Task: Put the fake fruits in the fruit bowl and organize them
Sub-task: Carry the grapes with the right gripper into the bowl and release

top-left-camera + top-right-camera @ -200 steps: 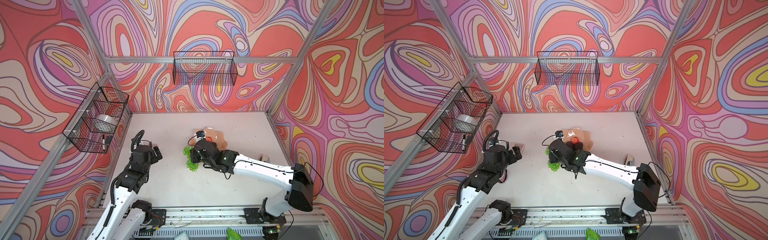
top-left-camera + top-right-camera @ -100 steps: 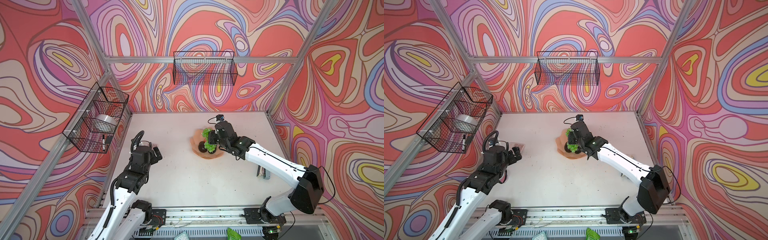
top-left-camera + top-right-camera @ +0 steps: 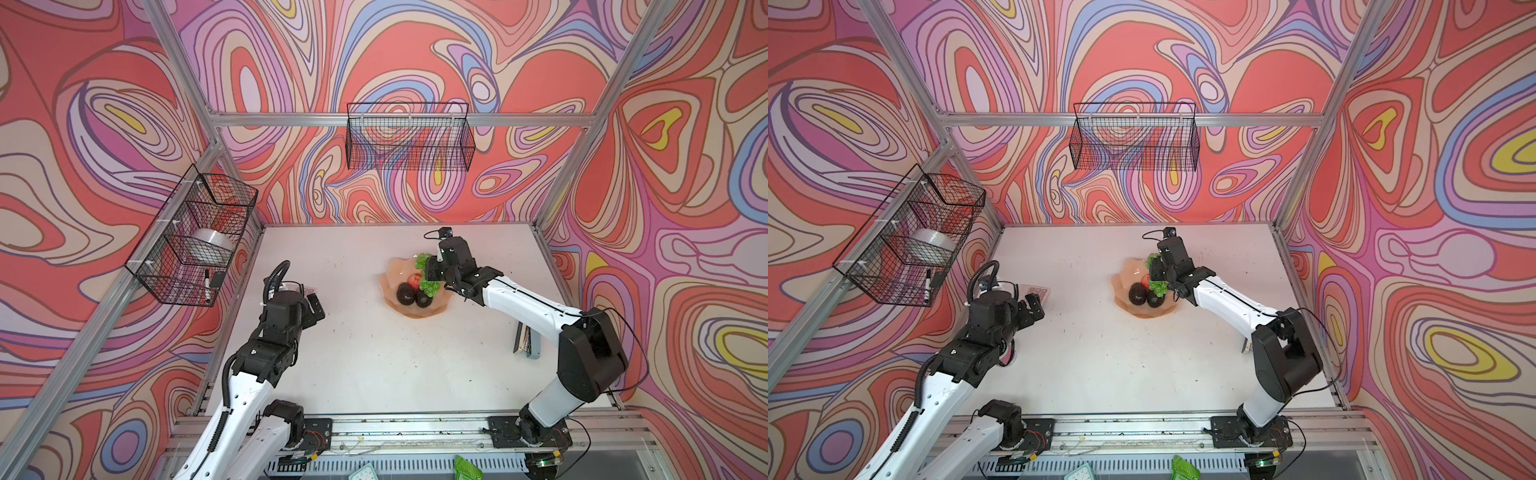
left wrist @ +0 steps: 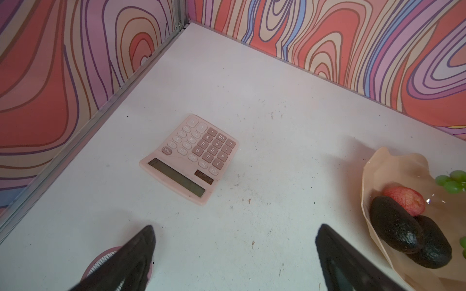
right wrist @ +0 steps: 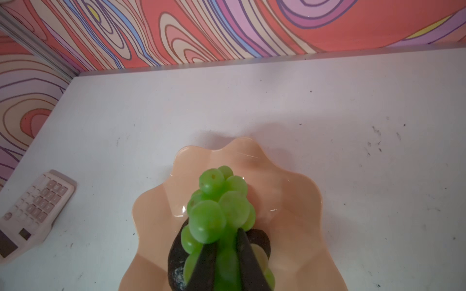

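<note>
The bunch of green grapes (image 5: 216, 214) hangs over the peach-pink fruit bowl (image 5: 290, 191). It is pinched between the narrow jaws of my right gripper (image 5: 227, 241), whose dark fingers close on the grapes around the middle of the cluster. Whether the lowest grapes touch the bowl I cannot tell. Inside the bowl lie the red apple (image 3: 414, 281) and the two dark avocados (image 4: 393, 226). The avocados lie side by side and touching, at the side of the bowl nearer my bases. In the right wrist view the grapes cover most of one of them. The bowl sits on the white table (image 3: 374, 365), right of its middle in both top views.

My left gripper (image 4: 235, 226) hovers well apart over the left side of the table, jaws spread wide and holding nothing. A pink calculator (image 4: 191, 158) lies flat on the table just ahead of it, near the left wall. Two black wire baskets hang on the patterned walls, one on the back wall (image 3: 409, 137) and one on the left wall (image 3: 193, 237). The left basket holds a pale roll (image 3: 212, 245).
</note>
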Motion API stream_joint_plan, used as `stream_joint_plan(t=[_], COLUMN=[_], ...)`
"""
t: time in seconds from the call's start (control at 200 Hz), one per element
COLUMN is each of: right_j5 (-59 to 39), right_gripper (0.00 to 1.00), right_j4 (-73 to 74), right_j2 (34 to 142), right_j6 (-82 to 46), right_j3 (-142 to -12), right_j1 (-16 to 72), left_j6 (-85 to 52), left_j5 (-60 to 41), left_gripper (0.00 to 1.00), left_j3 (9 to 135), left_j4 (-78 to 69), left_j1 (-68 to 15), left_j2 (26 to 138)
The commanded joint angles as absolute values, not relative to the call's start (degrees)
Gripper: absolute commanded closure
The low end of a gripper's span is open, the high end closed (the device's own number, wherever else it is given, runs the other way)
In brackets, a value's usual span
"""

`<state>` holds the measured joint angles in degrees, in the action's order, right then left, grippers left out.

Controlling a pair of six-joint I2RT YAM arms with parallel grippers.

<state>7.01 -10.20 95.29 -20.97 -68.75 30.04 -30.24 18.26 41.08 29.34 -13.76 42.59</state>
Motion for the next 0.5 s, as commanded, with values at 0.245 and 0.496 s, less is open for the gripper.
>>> stream_joint_plan(t=[0.245,0.496], right_j5=[4.61,2.52], right_gripper=[0.83,0.54], right_j4=[-5.60,-6.35], right_j2=[98.52,98.29], right_j6=[-20.63,-20.83], right_j3=[-66.10,-66.38], right_j1=[27.65,26.96], left_j6=[-30.37,-30.37], left_j5=[19.42,19.45], left_gripper=[0.00,0.00], left_j3=[40.89,40.78], left_j4=[29.83,29.62], left_j1=[-13.28,-13.27], left_j2=[43.58,43.80])
